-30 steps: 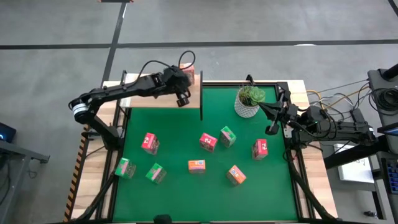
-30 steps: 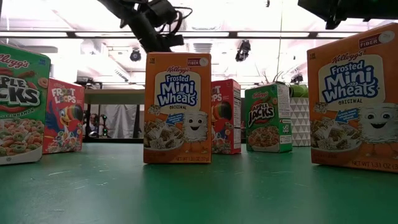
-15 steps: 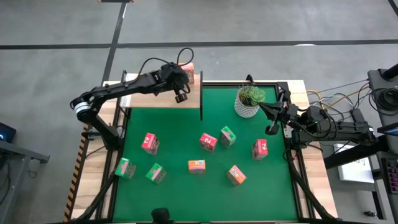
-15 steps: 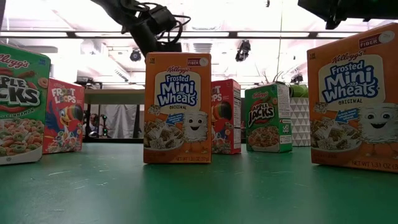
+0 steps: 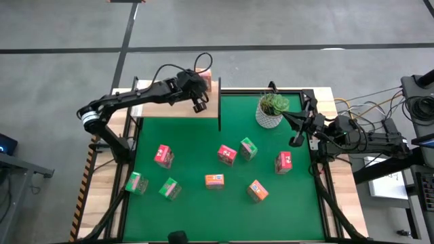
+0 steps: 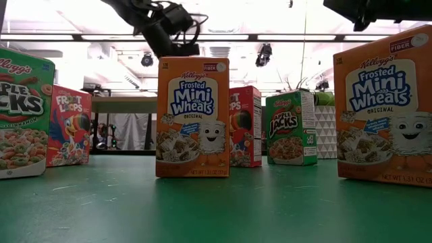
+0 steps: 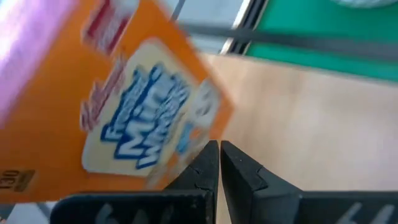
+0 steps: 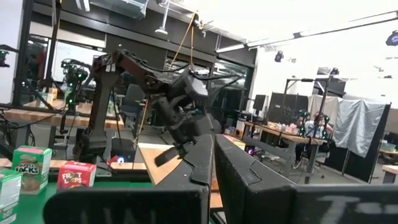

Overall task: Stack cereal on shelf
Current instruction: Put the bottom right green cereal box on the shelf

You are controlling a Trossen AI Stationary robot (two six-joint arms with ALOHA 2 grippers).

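An orange cereal box [image 5: 205,78] sits on the far end of the light-wood shelf [image 5: 169,107] at the table's far left. It fills much of the left half of the left wrist view, its printed front [image 7: 124,112] facing the camera. My left gripper [image 5: 199,102] [image 7: 219,152] hovers over the shelf top just on the near side of that box, shut with nothing between its fingers. Several more cereal boxes stand on the green mat, among them a pink box [image 5: 163,155], a green box [image 5: 248,148] and an orange box [image 5: 214,180]. My right gripper [image 5: 296,139] [image 8: 211,149] waits shut at the right edge. My left gripper's shut fingertips [image 7: 208,152] stand right beside the orange box's lower corner [image 7: 196,158], slanting down over the shelf top. Whether they touch the box I cannot tell.
A potted plant [image 5: 270,112] in a white pot stands at the far right of the mat, close to my right arm. The shelf's dark upright [image 5: 219,108] borders the mat. In the low view, boxes [image 6: 192,116] stand in a loose row across the mat.
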